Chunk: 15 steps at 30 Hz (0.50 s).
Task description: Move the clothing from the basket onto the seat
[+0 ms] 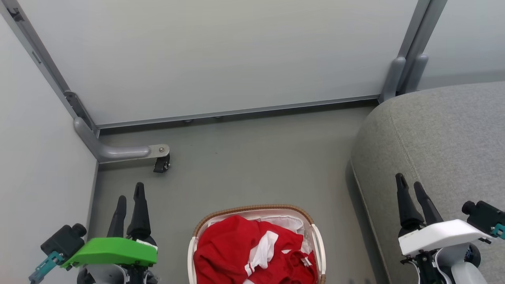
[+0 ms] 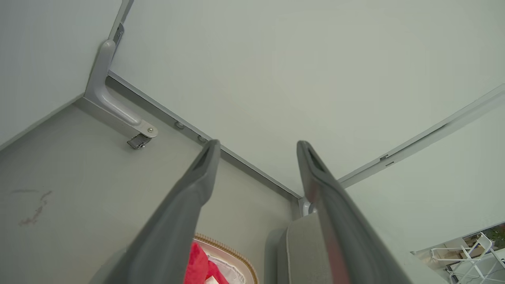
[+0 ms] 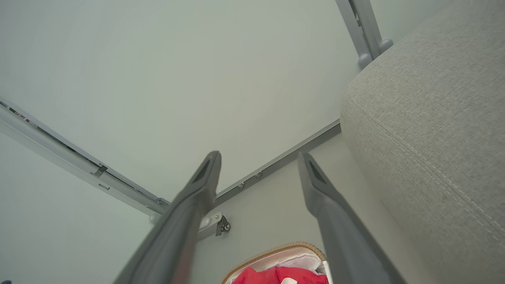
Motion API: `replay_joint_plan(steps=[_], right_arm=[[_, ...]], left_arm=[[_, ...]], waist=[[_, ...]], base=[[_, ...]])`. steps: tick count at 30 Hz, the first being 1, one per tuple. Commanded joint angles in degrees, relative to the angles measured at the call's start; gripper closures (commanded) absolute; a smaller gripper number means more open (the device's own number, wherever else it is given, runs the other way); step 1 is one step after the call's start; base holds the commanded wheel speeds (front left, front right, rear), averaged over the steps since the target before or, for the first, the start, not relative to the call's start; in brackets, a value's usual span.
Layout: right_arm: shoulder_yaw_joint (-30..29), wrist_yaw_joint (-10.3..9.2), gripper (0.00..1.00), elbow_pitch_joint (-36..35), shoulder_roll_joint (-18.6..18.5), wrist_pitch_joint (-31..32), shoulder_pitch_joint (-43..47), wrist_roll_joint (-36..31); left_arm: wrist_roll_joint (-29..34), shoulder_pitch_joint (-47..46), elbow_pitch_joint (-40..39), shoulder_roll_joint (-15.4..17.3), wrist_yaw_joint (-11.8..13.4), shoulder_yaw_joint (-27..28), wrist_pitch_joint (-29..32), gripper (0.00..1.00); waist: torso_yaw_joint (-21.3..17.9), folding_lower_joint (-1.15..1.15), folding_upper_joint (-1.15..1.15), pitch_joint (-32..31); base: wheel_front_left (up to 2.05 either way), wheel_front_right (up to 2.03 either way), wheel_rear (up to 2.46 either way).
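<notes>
The red clothing (image 1: 244, 252) with white panels lies bunched in the white basket (image 1: 318, 244), which stands on the floor at the bottom centre of the head view. The grey sofa seat (image 1: 442, 134) fills the right side. My left gripper (image 1: 130, 197) hangs open at the lower left, left of the basket, holding nothing. My right gripper (image 1: 410, 185) is open at the lower right, in front of the sofa's edge, also empty. In the left wrist view the gripper (image 2: 256, 146) frames the clothing (image 2: 197, 264) and basket rim (image 2: 229, 248); in the right wrist view the gripper (image 3: 258, 157) frames the basket (image 3: 276, 250), with the sofa (image 3: 434, 118) to the right.
White partition walls (image 1: 221, 55) close off the far side and left. A grey metal foot with a caster (image 1: 161, 163) sticks out onto the grey floor (image 1: 256, 161) at the left. Bare floor lies between the basket and the wall.
</notes>
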Motion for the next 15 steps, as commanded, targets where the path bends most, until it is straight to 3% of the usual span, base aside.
replay_joint_plan(steps=[1, 15], right_arm=[[0.2, 0.02, 0.00, -0.3, -0.4, -0.7, 0.0, -2.3], [0.9, 0.03, 0.00, 0.5, -0.5, -2.9, 0.3, -12.1]], left_arm=[[2.2, 0.1, -0.4, 0.4, 0.1, -0.3, -0.6, 0.00], [12.0, 0.8, 1.1, 0.5, 0.5, -1.4, -2.8, 0.00]], waist=[[0.1, 0.00, 0.00, 0.0], [0.6, 0.00, 0.00, 0.0]], base=[[0.00, 0.00, 0.00], [0.00, 0.00, 0.00]])
